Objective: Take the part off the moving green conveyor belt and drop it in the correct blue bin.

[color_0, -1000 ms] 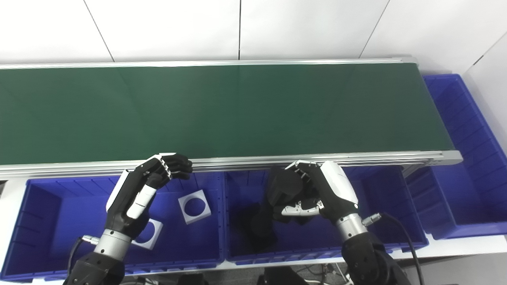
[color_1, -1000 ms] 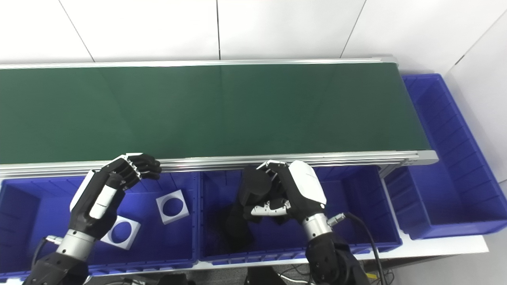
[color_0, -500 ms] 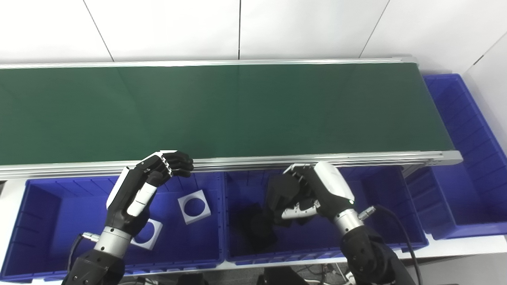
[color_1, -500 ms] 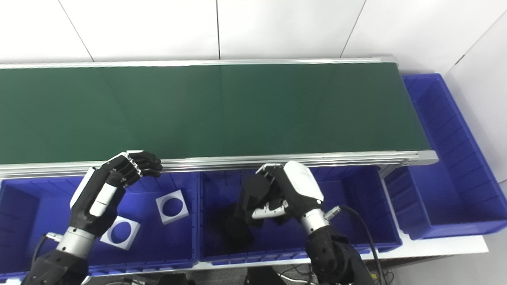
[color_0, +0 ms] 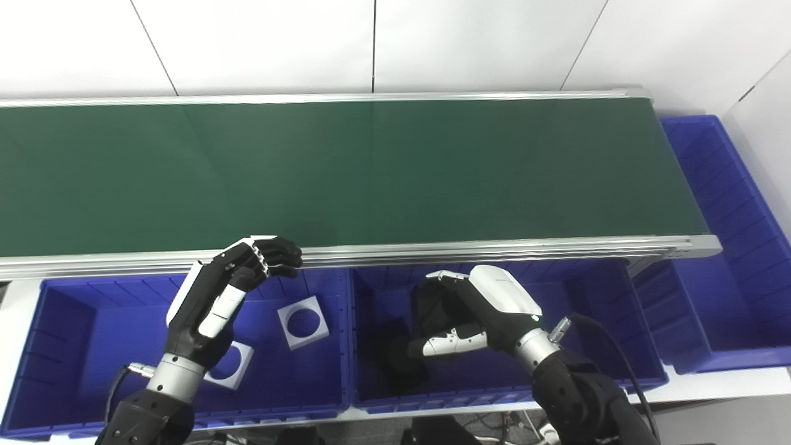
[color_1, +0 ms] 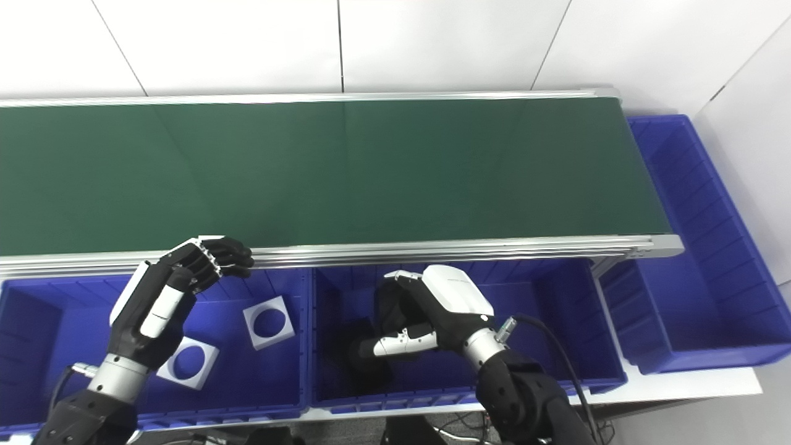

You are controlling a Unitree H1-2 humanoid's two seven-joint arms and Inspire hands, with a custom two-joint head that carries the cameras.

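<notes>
The green conveyor belt (color_0: 371,173) carries no part. My right hand (color_0: 494,303) reaches down into the middle blue bin (color_0: 609,321), its fingers curled over a black part (color_0: 429,312) and its thumb stretched out to the left beneath it. Another black part (color_0: 401,364) lies on that bin's floor just below. My left hand (color_0: 216,296) hovers over the left blue bin (color_0: 93,334) near the belt's front rail, fingers loosely curled and holding nothing.
Two white square parts with round holes (color_0: 303,321) (color_0: 232,364) lie in the left bin. A third blue bin (color_0: 729,296) stands at the belt's right end. The aluminium front rail (color_0: 556,247) runs just behind both hands.
My right hand has sunk lower into the middle bin with the black part and tipped forward, thumb stretching out. The left hand has stayed where it was.
</notes>
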